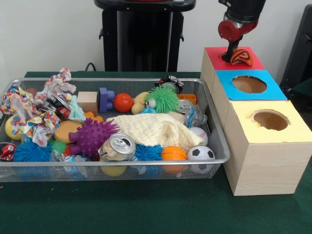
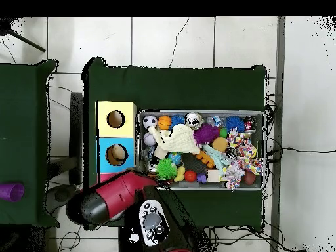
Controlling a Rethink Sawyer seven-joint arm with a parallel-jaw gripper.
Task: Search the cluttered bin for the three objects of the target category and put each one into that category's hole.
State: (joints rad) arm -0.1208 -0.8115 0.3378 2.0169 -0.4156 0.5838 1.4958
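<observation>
Your gripper (image 1: 237, 54) hangs over the red box (image 1: 214, 52) at the far end of the row, and it grips a small orange ball with black stripes (image 1: 241, 57) right above the red top. In the view from above, the red and black arm (image 2: 111, 200) covers that box, so you cannot see the ball or the hole there.

Now look from left to right in the front view. At the left end of the wire bin (image 1: 146, 163) you see crumpled paper with bright dots (image 1: 34, 109). Near the front edge lies a blue spiky ball (image 1: 29, 151). Next comes a purple spiky ball (image 1: 92, 136), and behind it a wooden block (image 1: 87, 101) beside a purple plastic block (image 1: 105, 99). A red ball (image 1: 123, 102) sits just right of those. A silver can (image 1: 118, 147) lies near the front, tipped toward you. A cream cloth (image 1: 151, 129) is spread across the middle, with a green spiky ball (image 1: 162, 99) behind it. At the front right you see an orange ball (image 1: 173, 153) and a small soccer ball (image 1: 200, 153) side by side. A baseball (image 1: 199, 134) sits just behind them.

Right of the bin stand the three boxes in a row. The yellow box (image 1: 292, 131) is nearest to you, then the blue box (image 1: 273, 90), and each has a round hole in its top.
</observation>
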